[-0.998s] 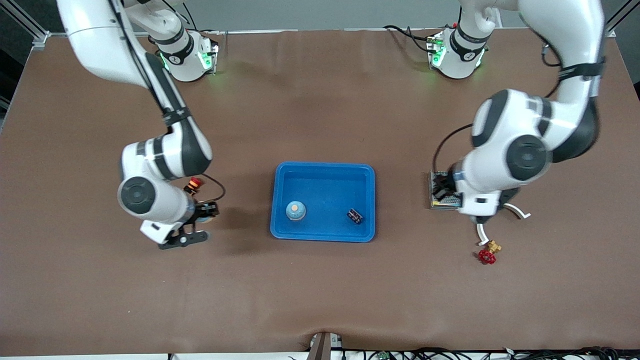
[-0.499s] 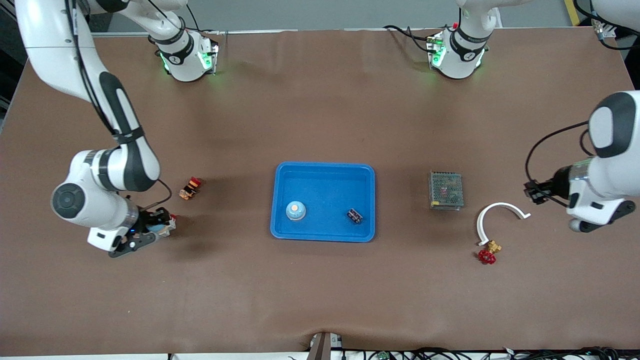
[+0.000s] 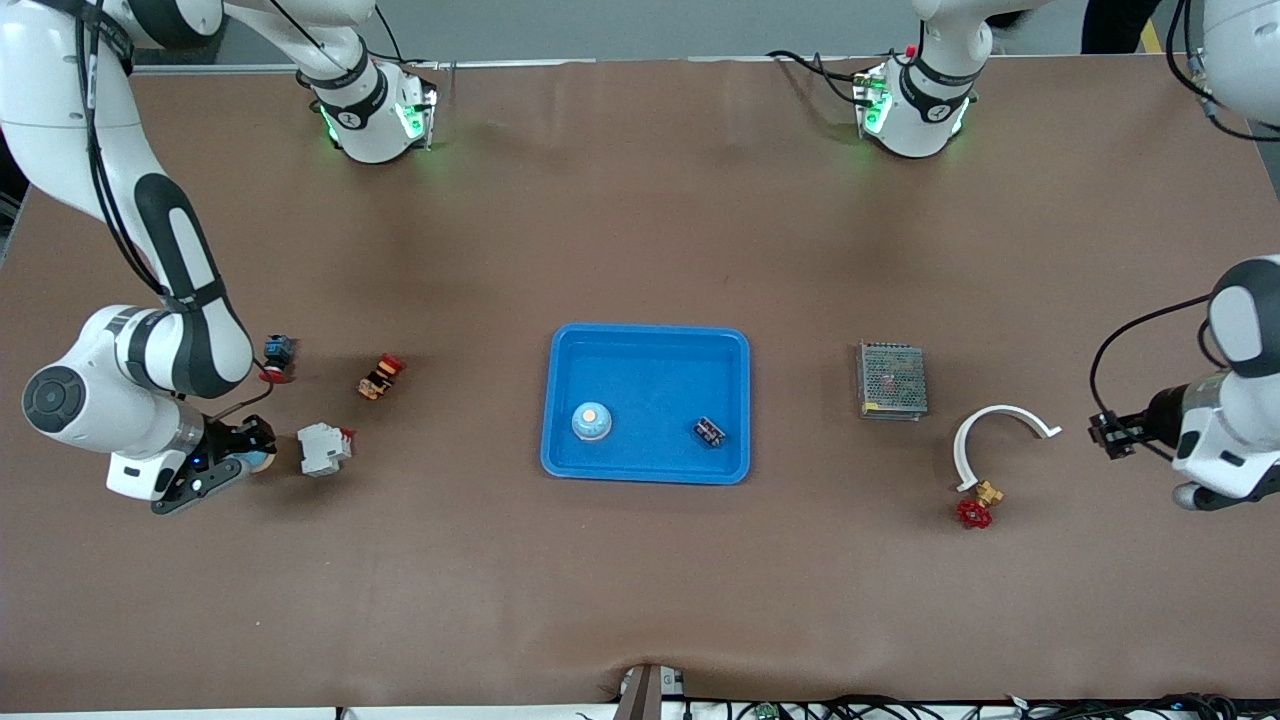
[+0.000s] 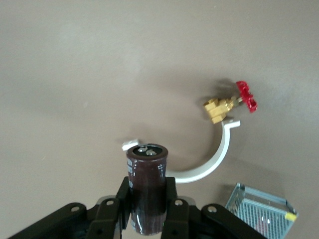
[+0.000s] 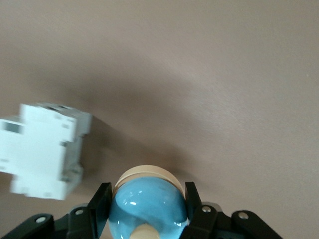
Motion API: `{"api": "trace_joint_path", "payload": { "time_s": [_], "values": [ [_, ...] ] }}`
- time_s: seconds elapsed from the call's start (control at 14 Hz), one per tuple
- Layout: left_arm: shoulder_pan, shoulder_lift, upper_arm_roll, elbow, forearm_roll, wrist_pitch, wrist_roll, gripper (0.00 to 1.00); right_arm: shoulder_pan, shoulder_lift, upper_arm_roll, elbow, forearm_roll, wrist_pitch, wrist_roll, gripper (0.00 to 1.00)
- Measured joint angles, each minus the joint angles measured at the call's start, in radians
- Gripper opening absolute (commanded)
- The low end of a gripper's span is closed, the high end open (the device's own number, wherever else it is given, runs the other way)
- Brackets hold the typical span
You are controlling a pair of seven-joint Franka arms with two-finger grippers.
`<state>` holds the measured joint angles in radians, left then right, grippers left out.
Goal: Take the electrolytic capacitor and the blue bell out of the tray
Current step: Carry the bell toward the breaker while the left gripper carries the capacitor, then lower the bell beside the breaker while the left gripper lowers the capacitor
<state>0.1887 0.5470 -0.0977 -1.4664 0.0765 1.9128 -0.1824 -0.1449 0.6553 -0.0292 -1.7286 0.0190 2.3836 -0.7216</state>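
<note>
A blue tray [image 3: 648,338] lies mid-table. In it stand a blue bell [image 3: 591,421] with a cream button and a small dark capacitor [image 3: 710,432]. My right gripper [image 3: 243,457] is over the table beside a white breaker, toward the right arm's end. In the right wrist view it [image 5: 147,194] is shut on another blue bell [image 5: 147,209] with a cream base. My left gripper [image 3: 1108,437] is over the table toward the left arm's end. In the left wrist view it [image 4: 147,189] is shut on a dark brown capacitor [image 4: 145,184], held upright.
A white breaker [image 3: 323,449], a red-orange switch [image 3: 382,376] and a small blue-red part [image 3: 277,357] lie toward the right arm's end. A metal mesh box [image 3: 891,380], a white curved piece [image 3: 961,461] and a red-handled brass valve [image 3: 975,508] lie toward the left arm's end.
Both arms swung away from the tray toward their own ends of the table. This uncovered the mesh box, the white breaker and the blue-red part. The tray's contents stayed put.
</note>
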Motion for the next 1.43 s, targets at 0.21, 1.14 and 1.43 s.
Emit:
{"api": "trace_joint_path", "payload": {
  "time_s": [0.21,1.14,1.43],
  "values": [
    [-0.013,0.049,-0.001,0.003,0.005,0.062,0.000,0.23,-0.033,0.032,0.001,0.000,0.000,0.030,-0.044,0.00],
    [-0.014,0.216,-0.001,0.005,0.041,0.205,-0.019,0.24,-0.077,0.041,0.005,0.000,0.029,0.031,-0.066,1.00],
    [-0.014,0.233,-0.001,0.005,0.063,0.207,-0.036,0.24,-0.077,0.041,0.013,0.008,0.039,0.028,-0.066,1.00]
  ]
}}
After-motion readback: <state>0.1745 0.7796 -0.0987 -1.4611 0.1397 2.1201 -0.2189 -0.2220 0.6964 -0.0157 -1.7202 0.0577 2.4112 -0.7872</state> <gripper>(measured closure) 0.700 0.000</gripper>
